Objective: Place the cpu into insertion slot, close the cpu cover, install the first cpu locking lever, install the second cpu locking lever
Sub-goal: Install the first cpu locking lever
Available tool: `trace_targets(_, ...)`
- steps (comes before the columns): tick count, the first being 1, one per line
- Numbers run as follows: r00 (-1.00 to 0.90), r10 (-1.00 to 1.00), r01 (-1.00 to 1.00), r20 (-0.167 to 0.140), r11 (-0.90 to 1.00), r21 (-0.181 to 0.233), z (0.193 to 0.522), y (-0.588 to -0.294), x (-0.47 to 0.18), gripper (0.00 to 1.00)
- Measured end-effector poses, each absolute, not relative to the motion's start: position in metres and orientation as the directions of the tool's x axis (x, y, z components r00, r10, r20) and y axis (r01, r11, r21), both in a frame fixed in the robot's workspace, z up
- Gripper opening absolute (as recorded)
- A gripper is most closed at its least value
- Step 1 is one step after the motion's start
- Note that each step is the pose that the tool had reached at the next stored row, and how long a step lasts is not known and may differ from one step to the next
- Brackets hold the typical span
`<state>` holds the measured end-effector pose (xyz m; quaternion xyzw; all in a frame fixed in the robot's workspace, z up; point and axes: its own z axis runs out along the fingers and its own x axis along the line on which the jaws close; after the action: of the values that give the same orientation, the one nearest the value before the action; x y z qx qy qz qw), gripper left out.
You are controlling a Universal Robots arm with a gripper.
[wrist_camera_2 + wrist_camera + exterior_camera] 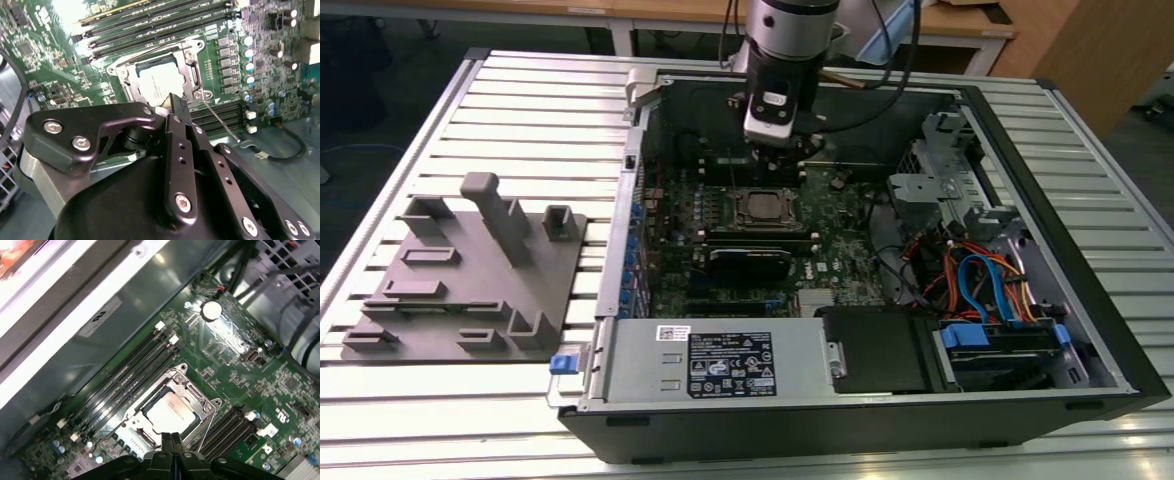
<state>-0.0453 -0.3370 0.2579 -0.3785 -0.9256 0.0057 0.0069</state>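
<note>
Arm (790, 40) upright; hand (177, 101) pointing down, pinched closed.

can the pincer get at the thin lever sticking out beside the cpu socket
Probably yes. The shut pincer hangs just over the edge of the socket. The lever juts out close beside it, and nothing stands between them.

So the gripper (177, 104) is sitting right over the near corner of the cpu (159, 82) and the near edge of the cpu cover (193, 75) in both wrist views. Its body is running off the picture's edge, and in the exterior view the arm (790, 40) is getting chopped off at the top edge.
</note>
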Motion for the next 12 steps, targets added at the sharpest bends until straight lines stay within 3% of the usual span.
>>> trace_targets(12,-0.794,0.608,0.608,-0.011,0.794,0.000,0.2577,-0.3370,-0.0453,0.10)
